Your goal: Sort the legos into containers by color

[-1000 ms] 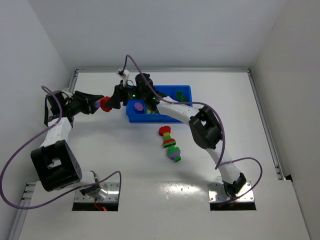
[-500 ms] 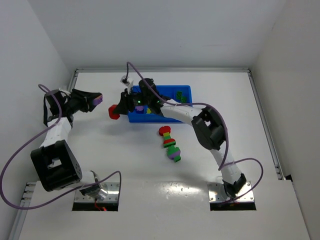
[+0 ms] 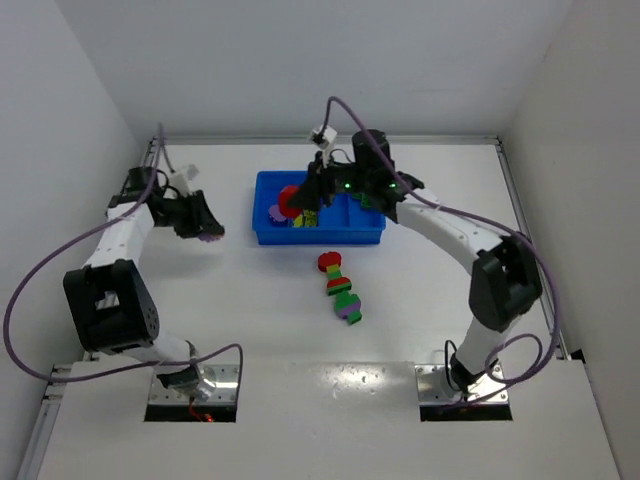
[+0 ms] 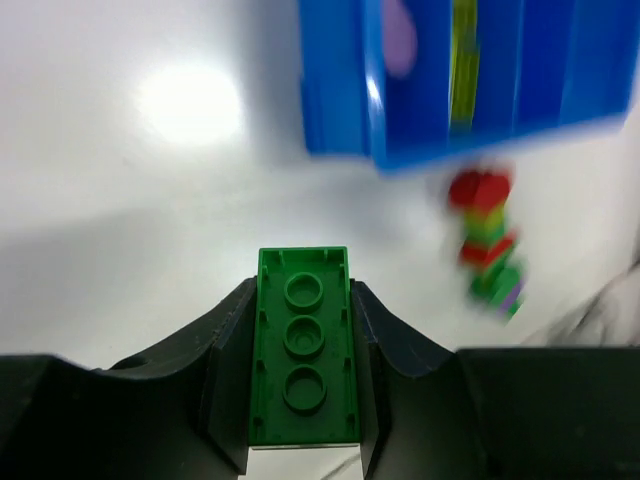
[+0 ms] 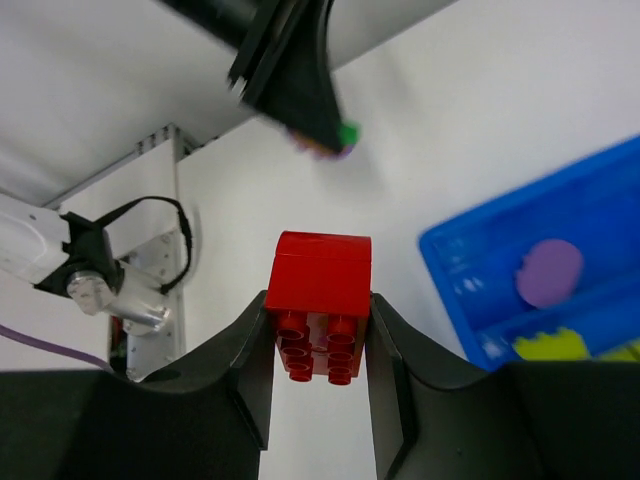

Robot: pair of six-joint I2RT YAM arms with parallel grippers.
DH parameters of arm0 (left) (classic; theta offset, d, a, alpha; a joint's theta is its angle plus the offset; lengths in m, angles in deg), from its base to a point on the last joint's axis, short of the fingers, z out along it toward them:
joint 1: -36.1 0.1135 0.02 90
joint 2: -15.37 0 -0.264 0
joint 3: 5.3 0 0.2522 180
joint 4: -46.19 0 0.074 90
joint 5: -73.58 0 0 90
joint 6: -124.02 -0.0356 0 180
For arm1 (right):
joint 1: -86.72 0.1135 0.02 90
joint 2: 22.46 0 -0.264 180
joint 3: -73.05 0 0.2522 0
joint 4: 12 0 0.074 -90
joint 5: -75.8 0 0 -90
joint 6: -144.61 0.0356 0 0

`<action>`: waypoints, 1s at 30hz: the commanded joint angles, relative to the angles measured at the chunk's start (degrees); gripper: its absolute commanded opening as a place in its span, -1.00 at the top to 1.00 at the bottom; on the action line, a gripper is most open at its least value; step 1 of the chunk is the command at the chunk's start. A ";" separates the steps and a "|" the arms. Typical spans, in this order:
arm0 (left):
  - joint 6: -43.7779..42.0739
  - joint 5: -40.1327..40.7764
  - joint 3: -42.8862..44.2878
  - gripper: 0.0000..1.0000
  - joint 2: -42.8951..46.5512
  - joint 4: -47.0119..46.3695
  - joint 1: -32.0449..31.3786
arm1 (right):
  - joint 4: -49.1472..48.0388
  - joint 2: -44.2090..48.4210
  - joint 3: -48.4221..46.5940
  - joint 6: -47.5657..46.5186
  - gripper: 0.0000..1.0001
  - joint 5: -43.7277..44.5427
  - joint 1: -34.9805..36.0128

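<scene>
My left gripper (image 3: pixel 207 228) (image 4: pixel 303 300) is shut on a long green brick (image 4: pixel 303 350), held above the table left of the tray; a purple piece (image 5: pixel 330 148) shows at its tip. My right gripper (image 3: pixel 303 198) (image 5: pixel 318 310) is shut on a red brick (image 5: pixel 318 285) (image 3: pixel 290 200) and hangs over the left end of the blue tray (image 3: pixel 320 238) (image 4: pixel 340 90) (image 5: pixel 470 250). Inside the containers lie a purple piece (image 3: pixel 276 213) (image 5: pixel 548 272), yellow-green bricks (image 3: pixel 306 220) and green bricks (image 3: pixel 357 190). A mixed-colour stack (image 3: pixel 340 287) (image 4: pixel 487 240) lies on the table in front of the tray.
White walls close in the table at the back and both sides, with metal rails (image 3: pixel 525 230) along the edges. Purple cables (image 3: pixel 40 300) loop off both arms. The left arm's base plate (image 3: pixel 195 385) and the right arm's (image 3: pixel 465 385) sit at the near edge.
The right gripper closed on the red brick, pulled it off the piece in the left gripper and carried it right over the tray. The left gripper kept the green brick and turned.
</scene>
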 commanded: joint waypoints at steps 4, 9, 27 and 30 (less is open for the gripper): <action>-31.47 4.41 -3.63 1.00 4.75 13.94 -18.94 | 9.10 9.81 5.81 -6.37 0.92 1.32 -7.81; -33.57 10.93 -4.17 1.00 1.88 9.91 -37.38 | 14.11 16.83 10.38 -5.06 0.92 4.22 -16.60; -31.12 27.29 -1.71 0.46 -18.79 -0.74 -55.44 | 35.73 33.54 16.27 -9.63 0.92 4.22 -29.53; -31.12 25.28 -1.70 0.06 -17.66 -0.21 -55.45 | 36.26 34.16 17.42 -10.15 0.92 3.70 -30.67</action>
